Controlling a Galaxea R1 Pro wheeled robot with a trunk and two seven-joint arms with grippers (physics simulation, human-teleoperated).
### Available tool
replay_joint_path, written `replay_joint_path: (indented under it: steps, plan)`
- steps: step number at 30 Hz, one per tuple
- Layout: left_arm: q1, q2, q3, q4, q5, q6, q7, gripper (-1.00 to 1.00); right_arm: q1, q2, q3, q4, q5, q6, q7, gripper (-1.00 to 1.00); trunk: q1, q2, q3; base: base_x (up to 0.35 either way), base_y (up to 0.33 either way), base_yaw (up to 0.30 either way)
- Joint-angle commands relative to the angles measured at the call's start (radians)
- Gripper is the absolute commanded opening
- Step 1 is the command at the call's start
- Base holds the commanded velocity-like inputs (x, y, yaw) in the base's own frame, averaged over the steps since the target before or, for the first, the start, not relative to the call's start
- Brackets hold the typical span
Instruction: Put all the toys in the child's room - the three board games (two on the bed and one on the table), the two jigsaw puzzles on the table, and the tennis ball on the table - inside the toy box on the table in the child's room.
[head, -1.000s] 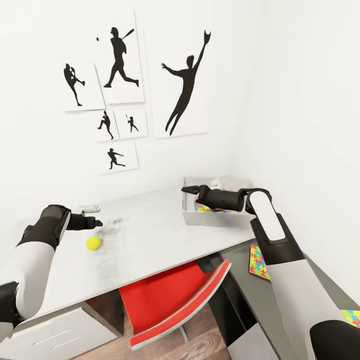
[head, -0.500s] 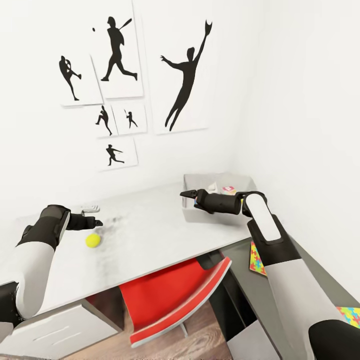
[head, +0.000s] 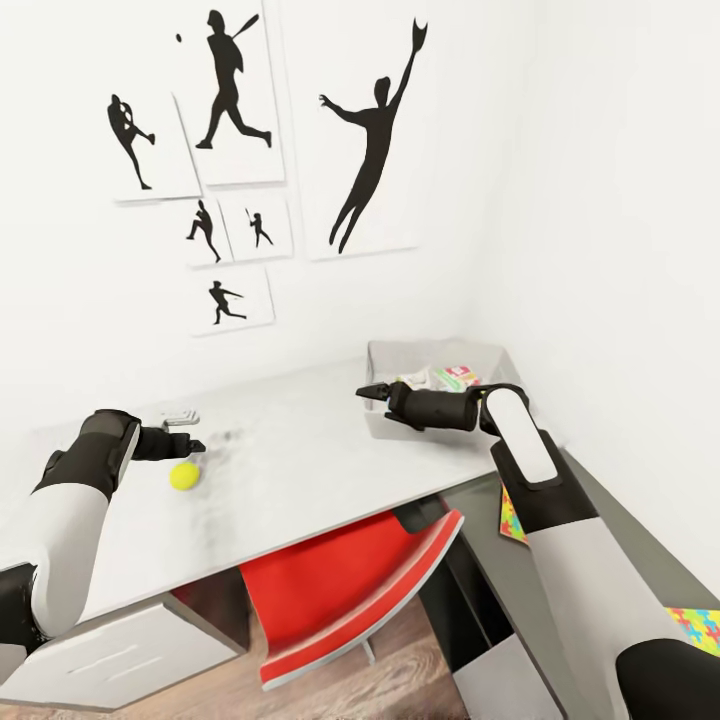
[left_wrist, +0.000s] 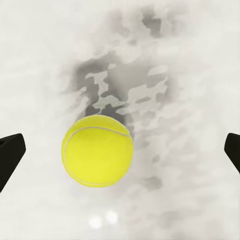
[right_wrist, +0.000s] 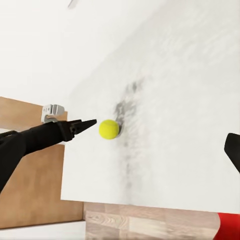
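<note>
Yellow-green tennis ball (head: 184, 476): lies on the light grey top of the table (head: 300, 470), well apart from the toy box and toward the left arm's side; a dark mottled smudge marks the top just beyond it.
Left gripper (head: 192, 447): hangs just above the tennis ball, not touching it; its wrist view has the ball (left_wrist: 97, 150) low between two dark fingertips (left_wrist: 10, 152) that stand far apart, so the jaws are wide with nothing in them.
Toy box (head: 400, 425): light grey bin at the far right corner of the light top, against the wall; a white, green and red board game (head: 455, 377) lies inside it.
Right gripper (head: 365, 392): held over the near left edge of the toy box, pointing away from it toward the tennis ball; fingertips look close together in the head view, but whether the jaws are closed I cannot tell.
Jigsaw puzzle (head: 511, 518): multicoloured sheet on the dark grey top, on the near side of the toy box, partly behind the right arm.
Second jigsaw puzzle (head: 700, 628): on the same dark top, further from the toy box.
Red chair (head: 350, 600): tucked under the table, below the light top.
Silhouette posters (head: 370, 130): black ball-player figures on the white wall above the table.
</note>
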Motion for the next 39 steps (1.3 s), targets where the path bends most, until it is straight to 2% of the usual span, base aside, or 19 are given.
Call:
replay_joint_path:
  steps: [1,5,11,39]
  plan:
    - [-0.001,-0.001,0.004,-0.001,-0.010,0.003,-0.009,1.00,-0.001,0.000,0.000,-0.001,-0.010,0.002,-0.010,1.00,0.001,-0.002,-0.004,0.000,0.000,0.000]
    - [-0.001,0.000,0.004,-0.002,-0.010,0.003,-0.010,1.00,-0.001,0.001,0.024,0.000,-0.008,0.002,-0.011,1.00,0.001,-0.002,-0.009,0.000,0.000,0.000]
    - [-0.001,-0.001,0.004,-0.002,-0.010,0.003,-0.010,1.00,-0.001,0.001,0.038,0.001,-0.008,0.002,-0.011,1.00,0.001,-0.002,-0.013,0.000,0.000,0.000]
    - [-0.001,0.000,0.004,-0.002,-0.010,0.001,-0.008,1.00,0.000,0.000,0.043,-0.006,-0.010,0.002,-0.011,1.00,0.001,-0.002,-0.021,0.000,0.000,0.000]
